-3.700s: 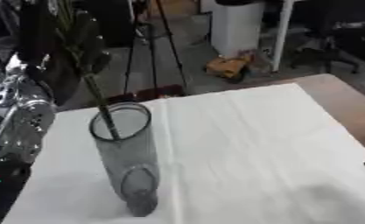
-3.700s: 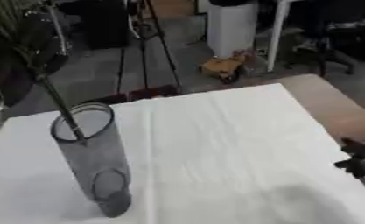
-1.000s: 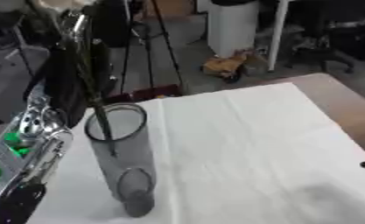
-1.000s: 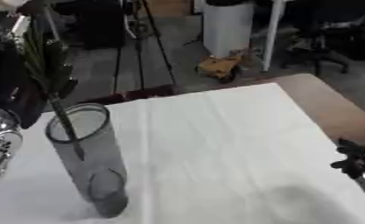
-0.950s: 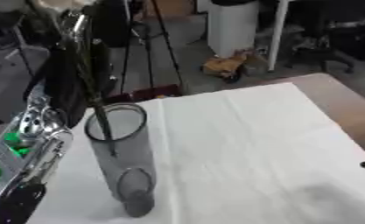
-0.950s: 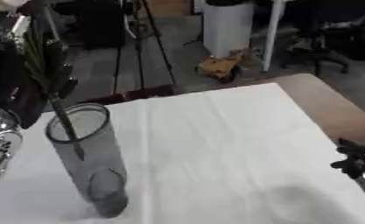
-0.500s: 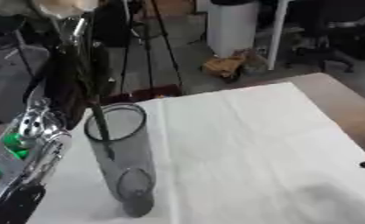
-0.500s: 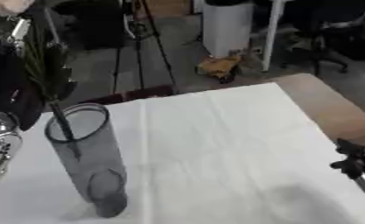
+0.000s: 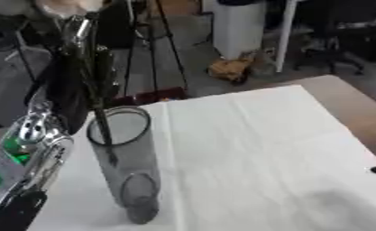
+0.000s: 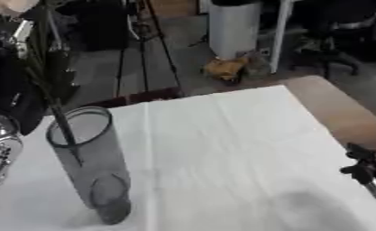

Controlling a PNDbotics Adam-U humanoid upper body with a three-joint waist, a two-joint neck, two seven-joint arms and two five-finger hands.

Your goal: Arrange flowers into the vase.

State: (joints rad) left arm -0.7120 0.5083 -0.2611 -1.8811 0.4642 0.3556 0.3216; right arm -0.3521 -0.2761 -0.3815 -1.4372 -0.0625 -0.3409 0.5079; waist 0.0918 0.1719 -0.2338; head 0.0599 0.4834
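Smoky grey glass cylinder vase stands near the white-clothed table's left edge. The left hand grasps a pale-headed, dark-leaved flower stem, its lower end inside the vase. The right hand sits at the right edge, grip unclear.

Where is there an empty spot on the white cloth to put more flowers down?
The white cloth is bare from the vase across to the right hand at its right edge. It is crowded at the left, where the left hand holds the flower stem in the vase.
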